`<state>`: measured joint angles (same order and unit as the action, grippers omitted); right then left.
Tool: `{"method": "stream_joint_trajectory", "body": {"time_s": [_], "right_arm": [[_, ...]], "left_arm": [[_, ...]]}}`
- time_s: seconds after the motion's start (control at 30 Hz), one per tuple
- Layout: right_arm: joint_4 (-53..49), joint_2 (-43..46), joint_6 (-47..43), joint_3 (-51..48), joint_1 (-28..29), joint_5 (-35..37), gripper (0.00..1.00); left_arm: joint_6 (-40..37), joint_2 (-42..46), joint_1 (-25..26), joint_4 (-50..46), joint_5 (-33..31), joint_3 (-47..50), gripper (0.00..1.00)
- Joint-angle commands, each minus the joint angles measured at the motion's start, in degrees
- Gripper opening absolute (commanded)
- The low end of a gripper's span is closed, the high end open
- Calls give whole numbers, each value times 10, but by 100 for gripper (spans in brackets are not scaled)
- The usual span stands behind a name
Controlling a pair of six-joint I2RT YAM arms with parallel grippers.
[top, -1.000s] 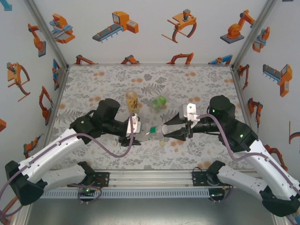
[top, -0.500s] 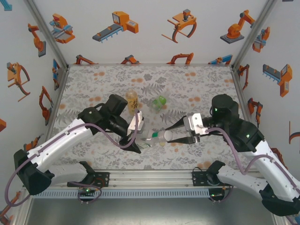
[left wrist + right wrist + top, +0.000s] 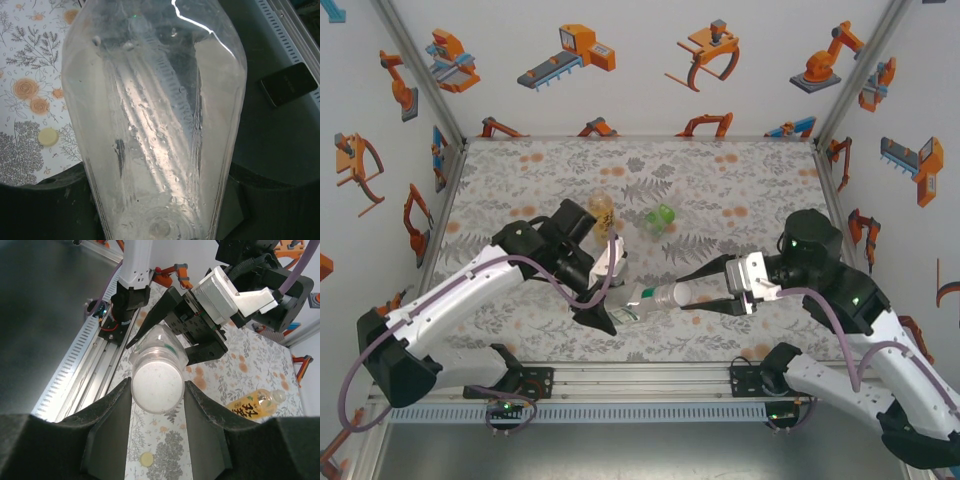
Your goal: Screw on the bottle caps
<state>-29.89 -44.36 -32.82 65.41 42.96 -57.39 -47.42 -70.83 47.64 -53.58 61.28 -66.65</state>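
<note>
The clear glossy bottle (image 3: 662, 296) hangs level over the floral mat (image 3: 740, 190). The right gripper (image 3: 686, 292) clamps its capped neck end, and the left gripper (image 3: 618, 312) holds its wider base end. The left wrist view adds a flat yellowish cap (image 3: 48, 136) lying on the mat.

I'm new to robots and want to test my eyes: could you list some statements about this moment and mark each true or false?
1. The left gripper and the right gripper both grip the clear bottle. True.
2. The clear bottle stands upright on the mat. False: it is held sideways above it.
3. A yellowish cap lies loose on the mat. True.
4. The right gripper holds the amber bottle. False: that bottle sits free on the mat beyond the left arm.
</note>
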Motion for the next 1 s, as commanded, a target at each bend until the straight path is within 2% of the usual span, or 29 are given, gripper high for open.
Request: {"method": "stream_joint_trajectory", "body": {"time_s": [0.0,0.17,0.3,0.7,0.97], "right_arm": [[68,10,42,-24,-2,8,0],[167,20,111,-69,-2,5,0],[225,13,153,-83,-1,-15,0],[225,-2,160,-86,9,-40,0],[194,1,144,-89,9,-28,0]], "left_arm": [[6,30,-1,40,11,7,0],[49,76,-2,125,-23,49,0],[51,79,-2,127,-28,49,0],[59,86,-4,139,-27,52,0],[61,89,-6,146,-25,56,0]]}}
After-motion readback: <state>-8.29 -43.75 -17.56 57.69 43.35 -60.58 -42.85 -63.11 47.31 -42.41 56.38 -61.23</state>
